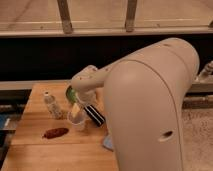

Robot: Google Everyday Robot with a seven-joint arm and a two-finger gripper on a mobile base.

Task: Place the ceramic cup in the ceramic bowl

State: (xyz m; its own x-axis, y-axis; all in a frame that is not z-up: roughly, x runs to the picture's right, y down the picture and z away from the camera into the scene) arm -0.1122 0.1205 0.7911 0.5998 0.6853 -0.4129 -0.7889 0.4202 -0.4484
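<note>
Ceramic cup (77, 122) stands up straight on the wooden table (30, 150), with its open mouth up. The gripper (76, 110) is right on top of the cup, at its rim. I cannot tell if the gripper is apart or clamped on the cup.

The ceramic bowl (70, 93) sits just behind the cup, farther back on the table and a tiny bit to the left. The arm (92, 80) hides most of the bowl, so only a green edge shows. I think the cup has to go up, then back a little way, then down into the bowl.

I count one cup and one bowl. There is also one clear bottle (51, 104) to the left, one red-brown thing (55, 132) in front, one black tube shape (94, 114) just right of the cup, and one blue thing (107, 144) partly hidden. The robot has just one arm.
</note>
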